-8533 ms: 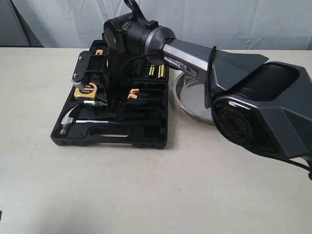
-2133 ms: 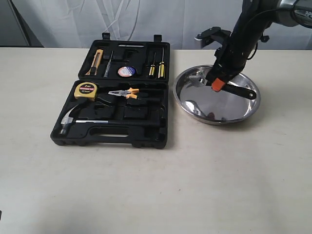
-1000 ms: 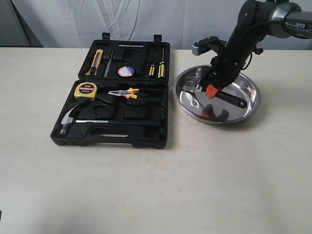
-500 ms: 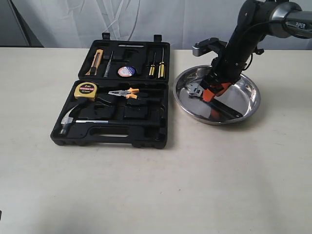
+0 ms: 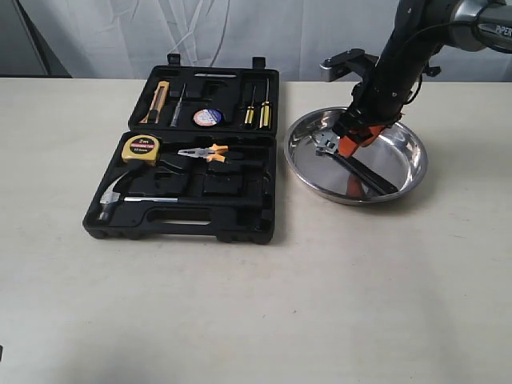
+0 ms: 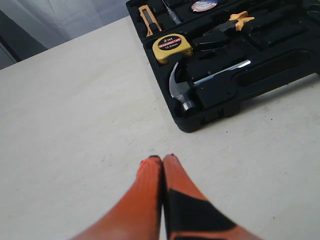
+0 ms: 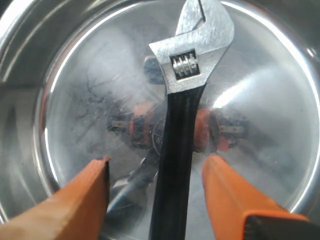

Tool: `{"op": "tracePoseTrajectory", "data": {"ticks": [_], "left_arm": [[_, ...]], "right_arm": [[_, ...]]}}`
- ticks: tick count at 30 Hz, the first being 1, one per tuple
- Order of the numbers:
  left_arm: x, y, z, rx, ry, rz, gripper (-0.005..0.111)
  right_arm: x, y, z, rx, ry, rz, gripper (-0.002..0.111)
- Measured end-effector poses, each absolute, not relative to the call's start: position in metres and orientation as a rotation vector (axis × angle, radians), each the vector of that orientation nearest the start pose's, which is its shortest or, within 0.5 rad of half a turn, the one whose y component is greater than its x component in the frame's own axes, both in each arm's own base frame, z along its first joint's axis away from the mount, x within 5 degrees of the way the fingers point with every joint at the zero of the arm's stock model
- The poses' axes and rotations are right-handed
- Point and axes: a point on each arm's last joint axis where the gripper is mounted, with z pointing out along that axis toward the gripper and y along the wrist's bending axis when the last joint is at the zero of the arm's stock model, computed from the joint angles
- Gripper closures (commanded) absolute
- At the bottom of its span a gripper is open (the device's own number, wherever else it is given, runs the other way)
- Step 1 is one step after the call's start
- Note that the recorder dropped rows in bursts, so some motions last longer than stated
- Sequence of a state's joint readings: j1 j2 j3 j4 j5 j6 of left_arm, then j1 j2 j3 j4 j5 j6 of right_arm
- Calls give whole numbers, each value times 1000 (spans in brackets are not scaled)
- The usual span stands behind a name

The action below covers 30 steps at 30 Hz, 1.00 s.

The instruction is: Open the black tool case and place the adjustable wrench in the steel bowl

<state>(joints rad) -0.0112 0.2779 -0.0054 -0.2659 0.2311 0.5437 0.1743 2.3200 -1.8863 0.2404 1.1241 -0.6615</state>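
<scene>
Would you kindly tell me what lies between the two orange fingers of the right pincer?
The adjustable wrench's black handle lies there, in the steel bowl, clear of both fingers; the right wrist view shows it.

"2m" is read on the tape measure (image 6: 172, 46) ahead of the left gripper (image 6: 162, 159); perhaps "PIPER" on the right arm (image 5: 482, 18).

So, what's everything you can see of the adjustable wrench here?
The adjustable wrench has a shiny silver metal head with a ridged adjusting wheel and a straight black handle. It lies in the steel bowl, touching only the bowl. The open right gripper hangs over it, fingers either side of the handle, clear of it.
</scene>
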Motion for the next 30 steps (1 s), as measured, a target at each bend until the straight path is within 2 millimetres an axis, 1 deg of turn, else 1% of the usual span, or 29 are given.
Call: {"op": "tracePoseTrajectory", "data": {"ticks": [6, 8, 9, 10, 11, 13, 15, 17, 18, 19, 23, 24, 25, 26, 30], "left_arm": [[73, -6, 177, 330, 1953, 118, 107], [73, -6, 177, 330, 1953, 118, 107], [73, -6, 177, 330, 1953, 118, 107], [73, -6, 177, 330, 1953, 118, 107], [73, -6, 177, 330, 1953, 118, 107], [73, -6, 177, 330, 1953, 118, 107], [73, -6, 177, 330, 1953, 118, 107], [73, -6, 177, 330, 1953, 118, 107], [73, -6, 177, 330, 1953, 118, 107], [73, -6, 177, 330, 1953, 118, 107], [73, -6, 177, 330, 1953, 118, 107], [73, -6, 177, 330, 1953, 118, 107], [73, -6, 177, 330, 1953, 118, 107], [73, -6, 177, 330, 1953, 118, 107], [73, -6, 177, 330, 1953, 118, 107]], "right_arm": [[463, 101, 151, -1077, 2781, 288, 61], [463, 101, 151, -1077, 2781, 288, 67], [463, 101, 151, -1074, 2782, 289, 81], [463, 101, 151, -1075, 2784, 290, 89], [462, 102, 151, -1074, 2785, 294, 110], [461, 102, 152, -1069, 2793, 316, 108], [460, 103, 160, -1062, 2781, 329, 108], [459, 104, 183, -1030, 2716, 320, 108], [459, 105, 191, -1019, 2697, 327, 108], [457, 106, 206, -998, 2661, 346, 108], [451, 112, 234, -938, 2578, 427, 109], [446, 114, 246, -905, 2533, 465, 109], [442, 114, 251, -886, 2517, 469, 109], [433, 112, 258, -852, 2488, 455, 109], [403, 103, 264, -731, 2471, 421, 109]]}}
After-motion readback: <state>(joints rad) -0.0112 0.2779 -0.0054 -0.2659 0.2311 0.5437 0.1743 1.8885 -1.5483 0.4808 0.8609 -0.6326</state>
